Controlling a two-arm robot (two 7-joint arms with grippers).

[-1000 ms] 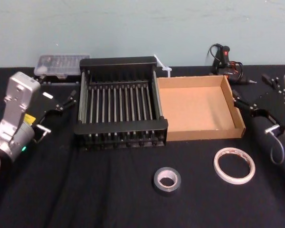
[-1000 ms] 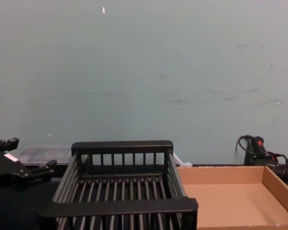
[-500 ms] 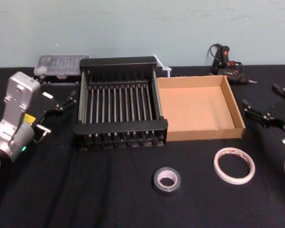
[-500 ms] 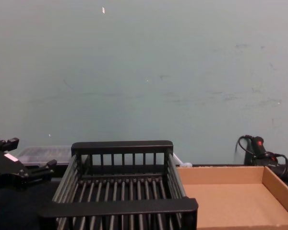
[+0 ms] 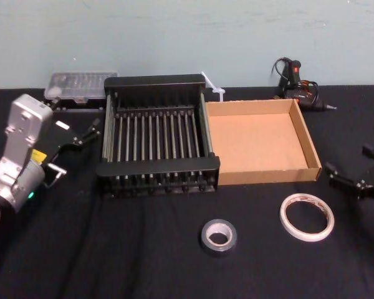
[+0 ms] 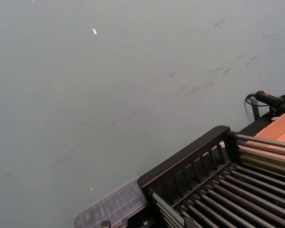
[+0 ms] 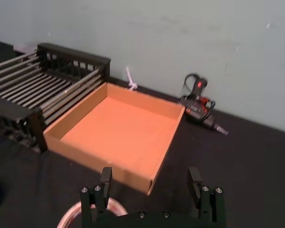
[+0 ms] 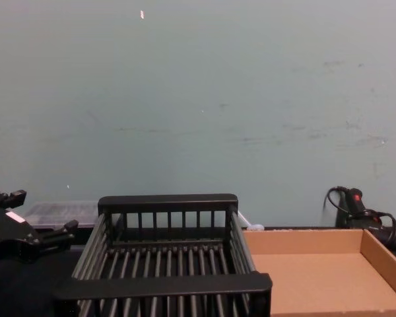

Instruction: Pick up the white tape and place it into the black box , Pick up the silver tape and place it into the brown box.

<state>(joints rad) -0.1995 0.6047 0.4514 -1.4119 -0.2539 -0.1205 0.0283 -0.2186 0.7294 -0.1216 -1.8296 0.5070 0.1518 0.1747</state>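
The white tape (image 5: 307, 216) lies flat on the black cloth in front of the brown box (image 5: 262, 175). The silver tape (image 5: 219, 235) lies to its left, nearer the front edge. The black box (image 5: 159, 165) stands empty beside the brown box, touching its left wall. My right gripper (image 5: 360, 167) hovers open just right of the white tape. In the right wrist view its fingers (image 7: 106, 176) stand wide apart with nothing between them, and an arc of the white tape (image 7: 115, 205) shows below them. My left gripper (image 5: 75, 132) rests open to the left of the black box.
A clear plastic case (image 5: 81, 84) sits at the back left against the wall. A black and red tool with cables (image 5: 294, 78) lies at the back right. A white strap (image 5: 213, 88) sticks up behind the boxes.
My right gripper has moved from beside the brown box's right wall towards the front, down to the right of the white tape. The left arm and both tapes have not moved.
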